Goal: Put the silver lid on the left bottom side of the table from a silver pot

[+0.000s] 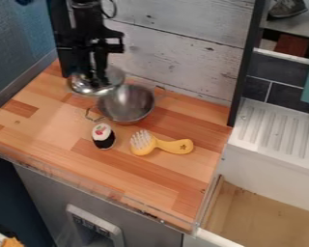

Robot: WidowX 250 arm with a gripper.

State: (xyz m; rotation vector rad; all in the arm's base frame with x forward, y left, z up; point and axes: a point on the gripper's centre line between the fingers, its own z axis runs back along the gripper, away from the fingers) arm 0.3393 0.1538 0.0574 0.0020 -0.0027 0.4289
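Silver lid (79, 87): the gripper (99, 79) hides its middle from you
Silver pot (126, 105): lid covers part of its rim
Arm (86, 17): top edge cuts it off
Orange thing (12, 242): cropped at bottom, you can't identify it

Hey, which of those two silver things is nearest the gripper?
The lid: it is right at the gripper, while the pot, the deeper one with wire handles, sits farther from it, on the wooden counter.
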